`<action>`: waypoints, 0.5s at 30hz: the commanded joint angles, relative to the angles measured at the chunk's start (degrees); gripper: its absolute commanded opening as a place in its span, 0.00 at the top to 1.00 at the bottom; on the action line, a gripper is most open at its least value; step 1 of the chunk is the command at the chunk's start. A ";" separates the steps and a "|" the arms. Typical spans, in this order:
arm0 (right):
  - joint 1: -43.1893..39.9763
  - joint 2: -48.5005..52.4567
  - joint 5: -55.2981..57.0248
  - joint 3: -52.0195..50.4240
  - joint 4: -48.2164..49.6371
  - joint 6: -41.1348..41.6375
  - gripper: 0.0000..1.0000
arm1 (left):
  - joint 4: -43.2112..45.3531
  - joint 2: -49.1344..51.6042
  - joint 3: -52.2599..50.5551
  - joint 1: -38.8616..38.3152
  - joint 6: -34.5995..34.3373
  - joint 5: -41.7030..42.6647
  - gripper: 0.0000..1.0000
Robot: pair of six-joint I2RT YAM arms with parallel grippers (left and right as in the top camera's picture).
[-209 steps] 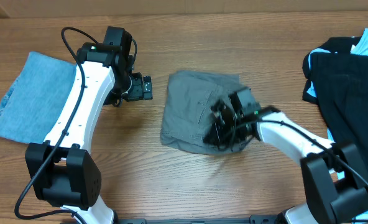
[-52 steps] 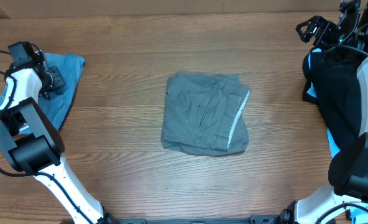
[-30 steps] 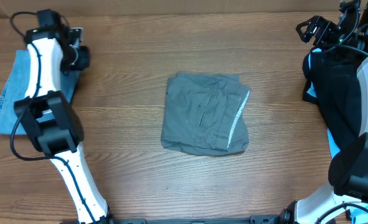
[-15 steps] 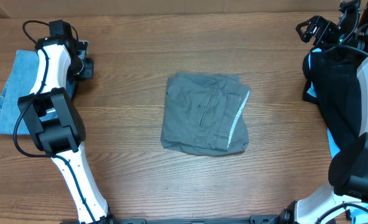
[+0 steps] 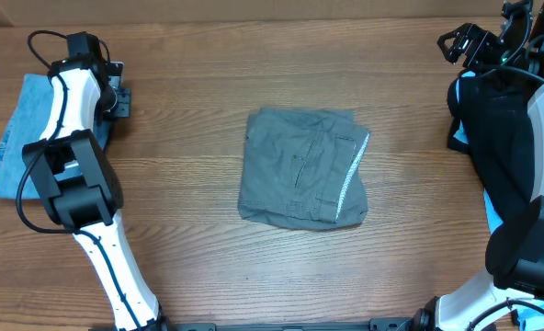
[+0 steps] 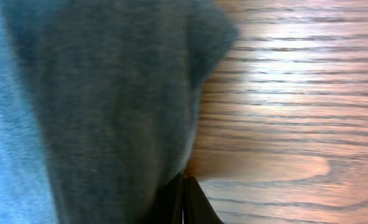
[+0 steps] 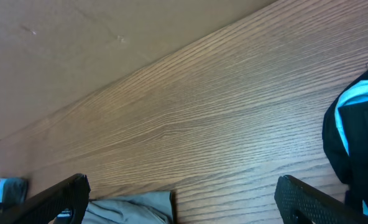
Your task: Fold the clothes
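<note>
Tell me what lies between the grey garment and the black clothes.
Only bare wooden table; the overhead view shows nothing between the grey garment and the black clothes.

A blurred denim-blue garment (image 6: 91, 106) fills the left half, its shaded edge curving down toward the centre; the wooden table (image 6: 296, 93) spreads to the right; the left gripper (image 6: 184, 200) shows at the near edge, dark fingertips pressed together beside the cloth's edge.

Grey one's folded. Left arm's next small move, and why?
Probably open the left gripper and lift clear. It is shut at the right edge of the denim-blue garment, that garment lies flat, and the grey garment sits folded in the centre.
</note>
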 commanded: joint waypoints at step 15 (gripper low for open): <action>0.07 -0.15 0.20 -0.09 0.11 -0.02 0.00 | 1.16 0.24 1.40 5.18 -2.60 10.84 0.96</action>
